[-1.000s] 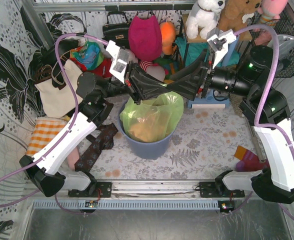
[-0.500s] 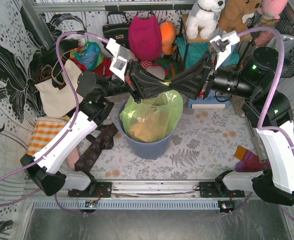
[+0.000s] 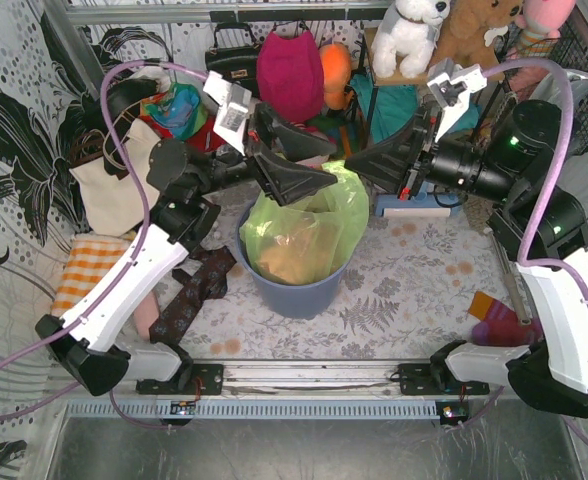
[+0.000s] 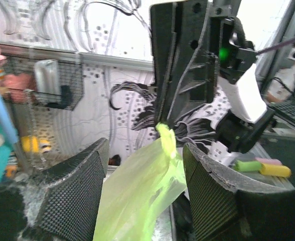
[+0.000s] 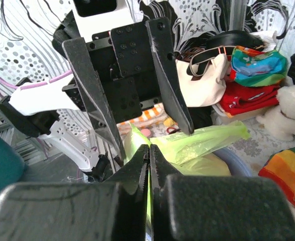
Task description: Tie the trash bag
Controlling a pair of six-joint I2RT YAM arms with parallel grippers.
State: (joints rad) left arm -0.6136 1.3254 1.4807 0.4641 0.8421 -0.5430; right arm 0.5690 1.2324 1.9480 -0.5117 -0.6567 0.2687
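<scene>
The lime-green trash bag (image 3: pixel 304 235) sits in a blue-grey round bin (image 3: pixel 296 290), with orange-brown paper showing through it. Its top edge is pulled up into a point above the bin's far side. My right gripper (image 3: pixel 352 164) is shut on that point; in the right wrist view a sliver of green film shows between the closed jaws (image 5: pixel 149 149). My left gripper (image 3: pixel 324 165) faces it, open. The stretched bag (image 4: pixel 137 196) runs between the left fingers (image 4: pixel 72 191) and I cannot tell whether it touches them. The left gripper (image 5: pixel 132 95) also appears spread in the right wrist view.
A white tote bag (image 3: pixel 114 185) hangs at the left. Below it lie an orange-striped cloth (image 3: pixel 84 270) and a dark patterned cloth (image 3: pixel 194 290). Bags and plush toys (image 3: pixel 409 35) crowd the back wall. Coloured items (image 3: pixel 494 320) lie at the right edge.
My left gripper has opened and let go of the bag's edge. My right gripper has closed on that edge and drawn back slightly to the right.
</scene>
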